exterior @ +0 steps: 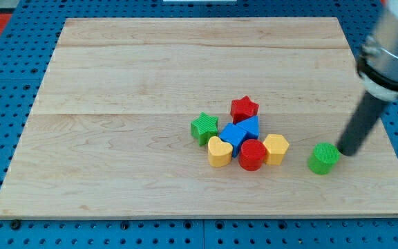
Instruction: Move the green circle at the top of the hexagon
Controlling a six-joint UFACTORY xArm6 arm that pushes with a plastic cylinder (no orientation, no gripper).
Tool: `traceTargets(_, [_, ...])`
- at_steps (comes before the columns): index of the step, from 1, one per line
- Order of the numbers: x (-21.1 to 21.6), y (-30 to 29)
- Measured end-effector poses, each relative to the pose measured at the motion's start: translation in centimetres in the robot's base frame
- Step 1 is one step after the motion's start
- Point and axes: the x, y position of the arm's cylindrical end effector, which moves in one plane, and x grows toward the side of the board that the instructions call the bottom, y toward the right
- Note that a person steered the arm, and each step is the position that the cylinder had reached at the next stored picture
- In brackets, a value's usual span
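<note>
My tip [345,153], lower end of the straight dark rod, down at the wooden board [116,83] near its right edge, bare and holding nothing (a plain rod, no jaws to open or close). Just to the view's left of it, touching or nearly so, the green circle block [323,158], standing alone and apart from the rest. Further left, a tight cluster near the board's middle: yellow hexagon block [276,148] at the cluster's right end, closest to the green circle; red cylinder block [252,154] beside it; yellow heart-shaped block [219,151] at the lower left; two blue blocks [240,131] packed in the centre (exact shapes hard to tell); red star block [244,108] at the top; green star block [204,128] at the far left.
</note>
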Motion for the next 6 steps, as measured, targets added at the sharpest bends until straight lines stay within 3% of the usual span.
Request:
traceTargets(1, [0.1,4.0])
traceTargets(2, [4.4,2.1])
traceTargets(3, [2.7,-5.7])
traceTargets(5, [-5.3,-5.8])
traceTargets(6, [-6.0,-8.7])
